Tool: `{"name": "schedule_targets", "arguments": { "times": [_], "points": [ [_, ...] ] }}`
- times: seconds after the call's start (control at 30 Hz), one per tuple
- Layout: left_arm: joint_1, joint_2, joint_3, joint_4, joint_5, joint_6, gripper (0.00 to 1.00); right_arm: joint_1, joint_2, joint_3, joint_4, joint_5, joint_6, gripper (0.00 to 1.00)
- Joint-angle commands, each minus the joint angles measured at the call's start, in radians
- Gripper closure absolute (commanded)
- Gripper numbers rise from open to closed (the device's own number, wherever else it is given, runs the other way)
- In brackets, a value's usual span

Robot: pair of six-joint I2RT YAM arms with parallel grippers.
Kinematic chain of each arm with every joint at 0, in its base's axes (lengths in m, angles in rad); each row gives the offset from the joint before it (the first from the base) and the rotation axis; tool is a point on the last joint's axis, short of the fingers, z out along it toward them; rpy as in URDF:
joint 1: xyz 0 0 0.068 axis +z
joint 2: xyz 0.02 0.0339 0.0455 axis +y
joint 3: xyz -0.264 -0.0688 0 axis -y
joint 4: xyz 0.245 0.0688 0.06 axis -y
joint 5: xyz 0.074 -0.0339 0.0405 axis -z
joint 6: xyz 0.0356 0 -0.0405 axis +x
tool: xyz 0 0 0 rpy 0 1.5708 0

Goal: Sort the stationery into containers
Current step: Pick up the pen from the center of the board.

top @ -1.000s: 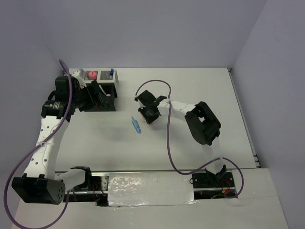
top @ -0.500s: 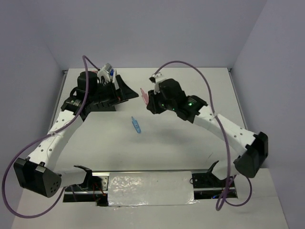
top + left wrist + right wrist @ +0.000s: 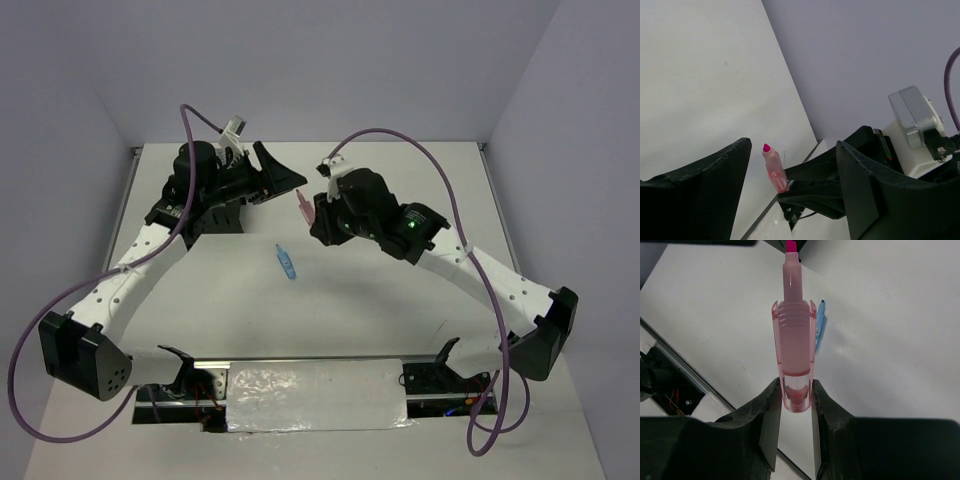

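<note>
My right gripper (image 3: 318, 210) is shut on the clear end of a pink marker (image 3: 302, 205) and holds it in the air, tip pointing at the left arm. In the right wrist view the marker (image 3: 796, 350) stands between my fingers (image 3: 765, 410). My left gripper (image 3: 283, 190) is open and raised, with its jaws either side of the marker's tip (image 3: 774, 170) without touching it. A blue marker (image 3: 287, 262) lies on the white table below, and it also shows in the right wrist view (image 3: 819, 322). The black organizer (image 3: 228, 215) is mostly hidden under the left arm.
Purple cables (image 3: 390, 135) loop above both arms. A metal rail (image 3: 300, 362) and a foil-covered strip (image 3: 315, 395) run along the table's near edge. Grey walls close in the back and sides.
The left arm has lifted off the organizer and swung right toward the centre. The right arm has stretched out and raised the pink marker up to the open left jaws.
</note>
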Motion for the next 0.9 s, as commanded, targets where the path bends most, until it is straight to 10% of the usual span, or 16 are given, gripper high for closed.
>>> {"name": "schedule_targets", "arguments": {
  "times": [0.0, 0.3, 0.6, 0.87],
  "points": [
    [-0.013, 0.018, 0.004, 0.067, 0.023, -0.011, 0.19, 0.008, -0.033, 0.064, -0.023, 0.028, 0.0, 1.0],
    [-0.039, 0.035, -0.007, 0.084, 0.032, -0.011, 0.29, 0.01, 0.01, 0.136, -0.062, 0.039, -0.009, 1.0],
    [-0.047, 0.06, 0.02, 0.081, 0.035, -0.017, 1.0, 0.01, 0.045, 0.17, -0.085, 0.036, -0.015, 1.0],
    [-0.033, 0.043, 0.073, -0.003, -0.066, 0.038, 1.0, 0.014, -0.004, 0.087, -0.07, 0.005, -0.04, 1.0]
  ]
}}
